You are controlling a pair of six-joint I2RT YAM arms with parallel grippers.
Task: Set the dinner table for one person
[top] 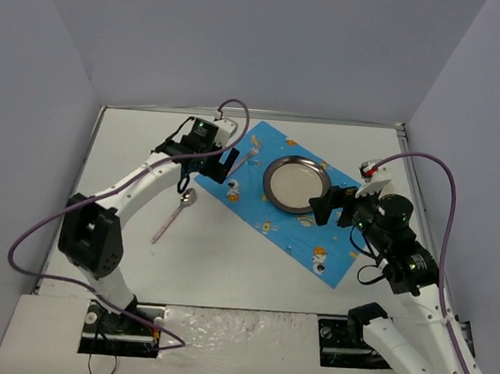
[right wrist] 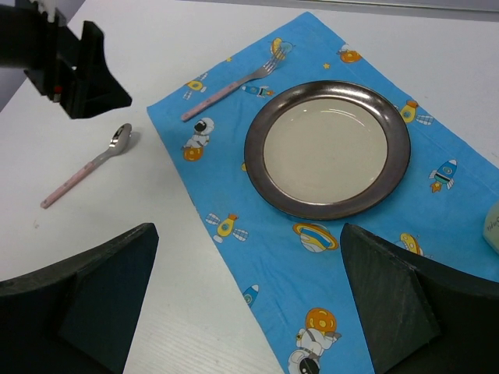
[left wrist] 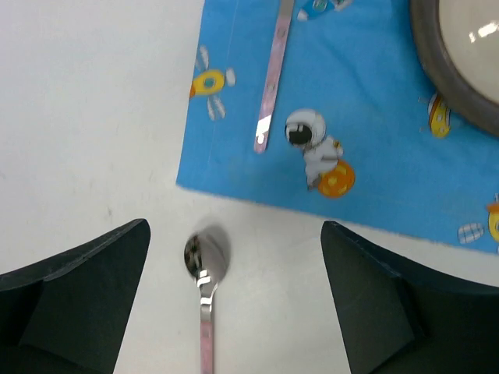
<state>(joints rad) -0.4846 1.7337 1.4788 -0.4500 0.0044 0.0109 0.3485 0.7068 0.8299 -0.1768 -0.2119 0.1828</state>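
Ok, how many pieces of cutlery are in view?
2: a fork on the astronaut-print cloth beside the plate; a spoon on the bare tabletop beside the cloth.

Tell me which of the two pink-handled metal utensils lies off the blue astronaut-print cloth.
The pink-handled metal spoon: it lies on the bare white tabletop, while the pink-handled fork rests on the cloth.

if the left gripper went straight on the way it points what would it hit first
Probably the blue cloth, near the end of the fork's handle: that spot lies ahead of the open fingers of the left gripper. Depth is unclear, so it could land beside it.
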